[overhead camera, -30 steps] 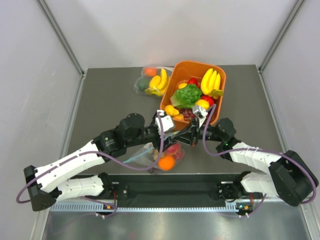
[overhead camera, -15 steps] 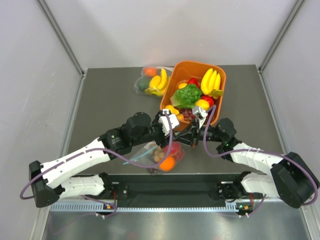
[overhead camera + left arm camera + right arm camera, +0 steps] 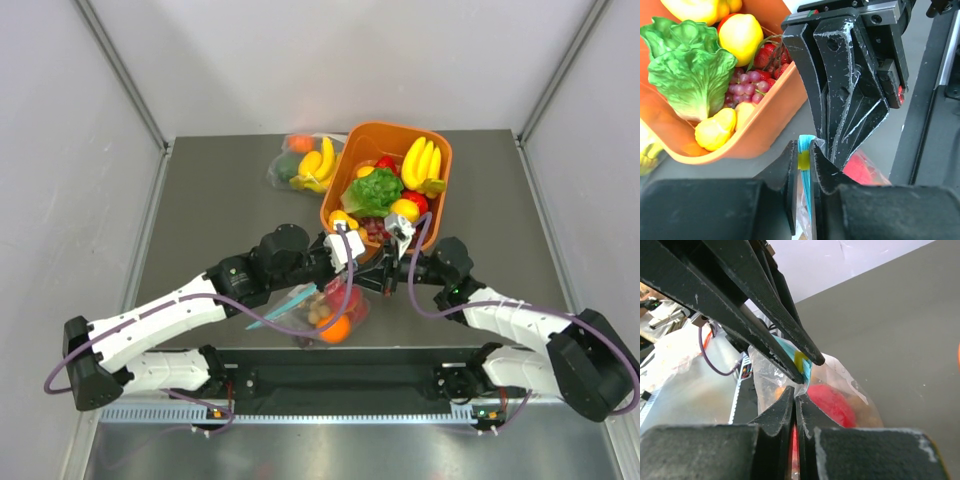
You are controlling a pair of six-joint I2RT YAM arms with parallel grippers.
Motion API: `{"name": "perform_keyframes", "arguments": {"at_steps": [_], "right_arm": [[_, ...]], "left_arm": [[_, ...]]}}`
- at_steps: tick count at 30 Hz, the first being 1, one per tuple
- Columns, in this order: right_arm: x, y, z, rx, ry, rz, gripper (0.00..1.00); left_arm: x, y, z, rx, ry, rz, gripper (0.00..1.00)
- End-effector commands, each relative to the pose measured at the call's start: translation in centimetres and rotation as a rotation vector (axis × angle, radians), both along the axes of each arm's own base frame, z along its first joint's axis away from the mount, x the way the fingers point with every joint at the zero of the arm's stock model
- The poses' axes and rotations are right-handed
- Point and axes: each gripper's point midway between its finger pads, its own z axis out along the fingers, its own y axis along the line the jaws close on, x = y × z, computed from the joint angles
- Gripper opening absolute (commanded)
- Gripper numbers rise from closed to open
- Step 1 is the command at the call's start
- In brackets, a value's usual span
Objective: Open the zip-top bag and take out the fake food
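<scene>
zip-top bag [image 3: 322, 310] with fake food [image 3: 334, 327] lies just near of orange basket [image 3: 337, 180], mouth between arms; left gripper [image 3: 801, 150] pinches teal zip strip [image 3: 807, 142] from left; right gripper [image 3: 794, 396] pressed shut, seemingly on the opposite lip

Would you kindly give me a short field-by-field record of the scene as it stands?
left end effector: shut on the teal zip strip of the zip-top bag
right end effector: shut on the bag's plastic, right beside the left one
bag mouth: cannot tell whether it is open
fake food: inside the bag
orange bin: behind both end effectors, full of other toy produce
second bag: lying left of the bin
</scene>
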Motion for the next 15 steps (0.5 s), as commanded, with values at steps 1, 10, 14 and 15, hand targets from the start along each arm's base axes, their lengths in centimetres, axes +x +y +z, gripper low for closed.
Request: {"name": "perform_keyframes", "arguments": {"at_steps": [1, 10, 14, 15], "right_arm": [[0.0, 0.0, 2.6, 0.045, -0.099, -0.025, 0.00], [1.3, -1.2, 3.0, 0.017, -0.112, -0.143, 0.00], [1.6, -1.3, 2.9, 0.013, -0.102, -0.158, 0.00], [1.8, -1.3, 2.8, 0.010, -0.105, -0.164, 0.00]], "left_arm": [[0.1, -0.4, 1.8, -0.032, -0.025, -0.015, 0.05], [-1.0, 0.3, 1.0, -0.003, 0.013, -0.038, 0.01], [-1.4, 0.9, 1.0, -0.008, 0.025, -0.037, 0.01], [-1.5, 1.1, 1.0, -0.009, 0.023, -0.035, 0.01]]}}
